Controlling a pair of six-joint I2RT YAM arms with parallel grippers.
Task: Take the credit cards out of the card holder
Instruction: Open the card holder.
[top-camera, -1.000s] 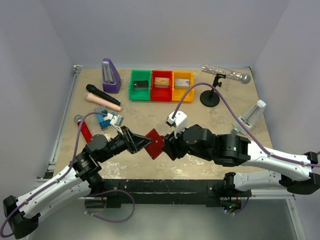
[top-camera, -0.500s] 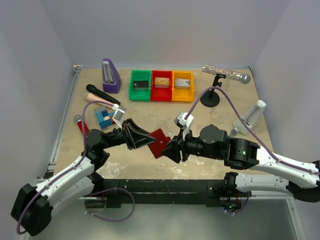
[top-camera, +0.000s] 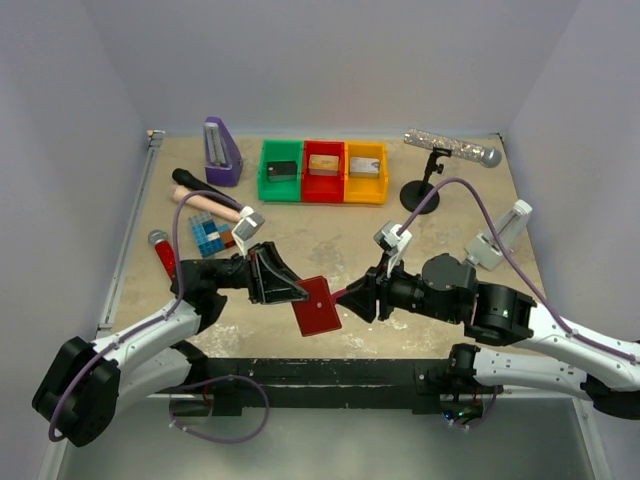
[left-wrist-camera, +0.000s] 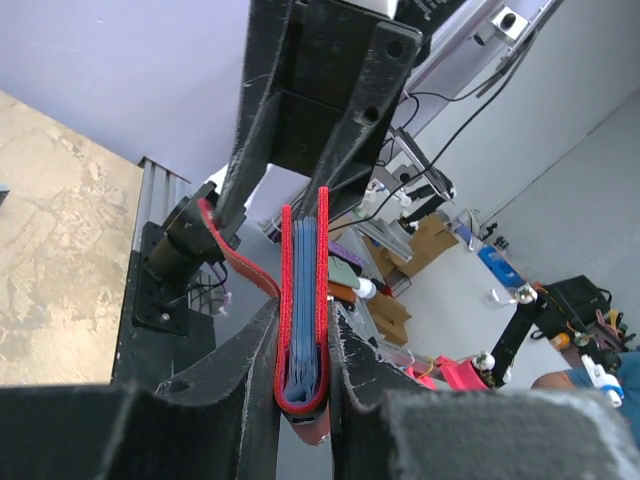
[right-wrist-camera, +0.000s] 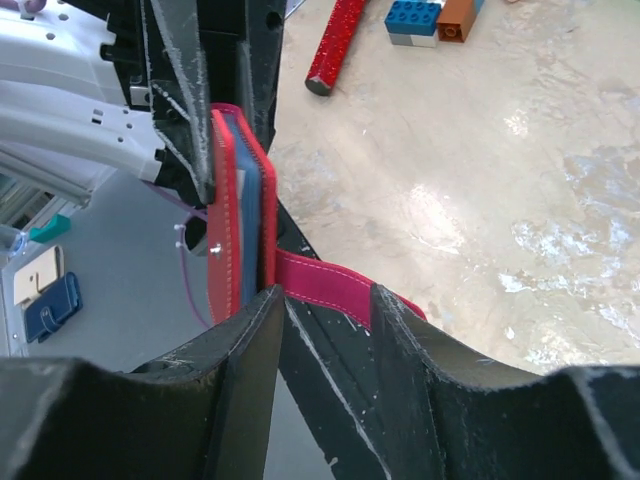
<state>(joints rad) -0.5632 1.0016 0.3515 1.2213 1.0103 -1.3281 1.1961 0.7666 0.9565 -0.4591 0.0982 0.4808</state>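
The card holder (top-camera: 318, 305), a flat dark red wallet, hangs in the air over the table's near edge. My left gripper (top-camera: 293, 292) is shut on its folded spine, shown in the left wrist view (left-wrist-camera: 303, 310), where the holder (left-wrist-camera: 303, 250) stands closed with pale blue lining between its covers. Its red tab (top-camera: 343, 293) stretches toward my right gripper (top-camera: 358, 297). In the right wrist view the tab (right-wrist-camera: 325, 292) runs across the gap of the right gripper (right-wrist-camera: 328, 300) and curls over one finger; the jaws stand apart. The credit cards are hidden inside.
Green (top-camera: 280, 170), red (top-camera: 322, 170) and yellow (top-camera: 364, 172) trays with small blocks stand at the back. A purple metronome (top-camera: 221, 152), black microphone (top-camera: 205, 188), tiled block (top-camera: 208, 237) and red-handled microphone (top-camera: 163, 255) lie left. A microphone stand (top-camera: 419, 197) and a white object (top-camera: 505, 232) are right.
My left gripper has carried the holder right and toward the near edge. My right gripper has turned a little, almost in place, and the tab now stretches out between holder and right gripper.
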